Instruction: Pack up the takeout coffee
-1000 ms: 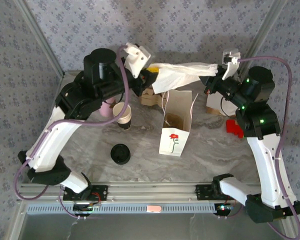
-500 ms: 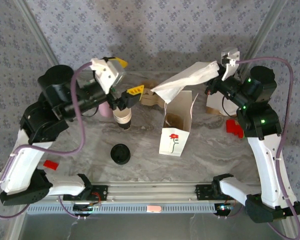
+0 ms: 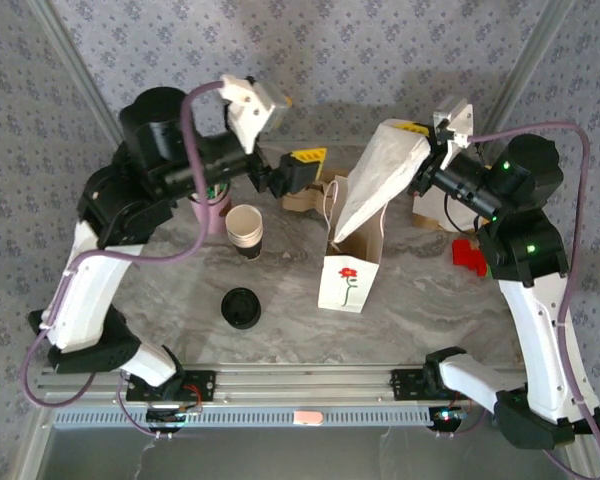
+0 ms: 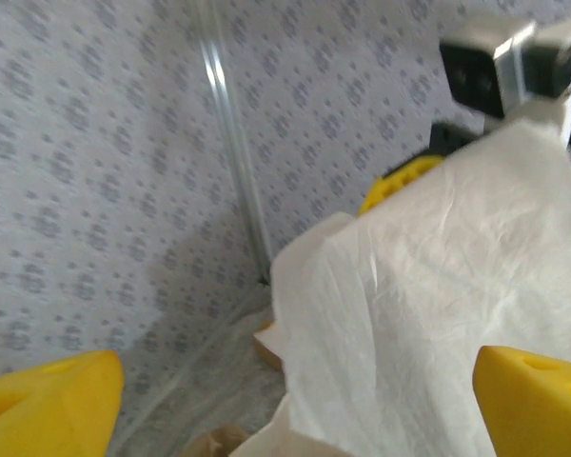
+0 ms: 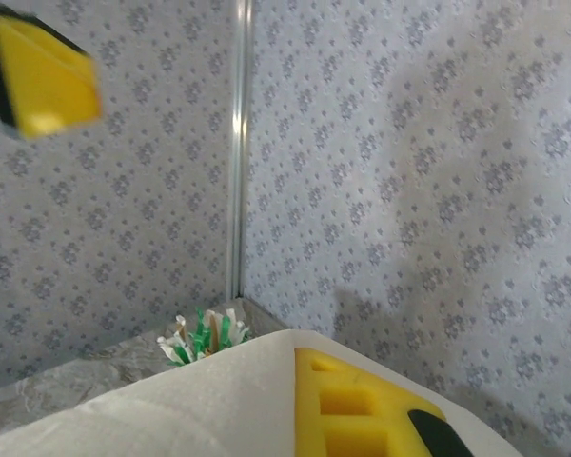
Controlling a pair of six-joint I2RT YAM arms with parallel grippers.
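Observation:
A loose black cup lid lies at the front left of the table, apart from both grippers. A white paper bag with a red flower stands open in the middle. My right gripper is shut on a white napkin, which hangs down from it into the bag's mouth. In the right wrist view one yellow finger lies against the napkin. My left gripper is open just left of the napkin. Its yellow fingertips stand wide apart before the napkin, touching nothing.
A stack of lidless white cups lies left of the bag, next to a pink holder. Brown items sit behind the bag. A white box and a red object are at the right. Green-white sticks stand near the back corner.
My left gripper opened and let go of the napkin, swung left, then came back. The napkin, earlier stretched between both grippers, now hangs from the right gripper into the bag.

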